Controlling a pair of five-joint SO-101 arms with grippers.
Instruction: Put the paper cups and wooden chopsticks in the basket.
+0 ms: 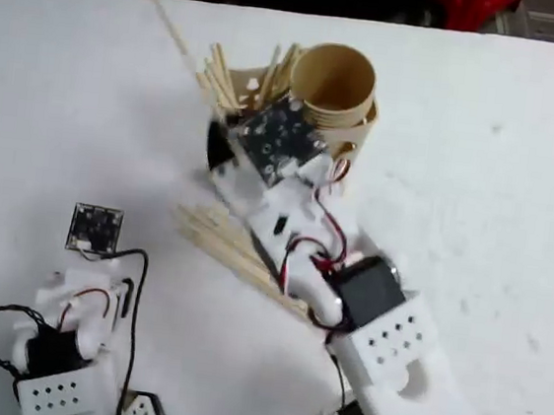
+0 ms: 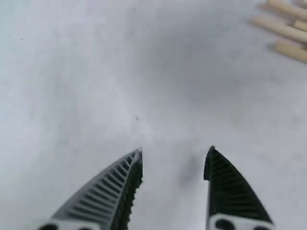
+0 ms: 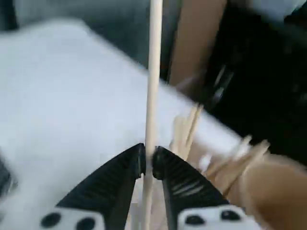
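Chopstick (image 3: 153, 72) clamped in right hand (image 3: 148, 158), seemingly over basket (image 1: 360, 140).

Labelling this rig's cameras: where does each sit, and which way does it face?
High view: fixed above the table, looking down on both arms, basket and paper cup.
Left wrist view: on that arm, facing down past the open left hand.
Right wrist view: on that arm, facing the basket past the right hand, shut on a chopstick.
Shared: high and left wrist views both show the loose chopsticks.
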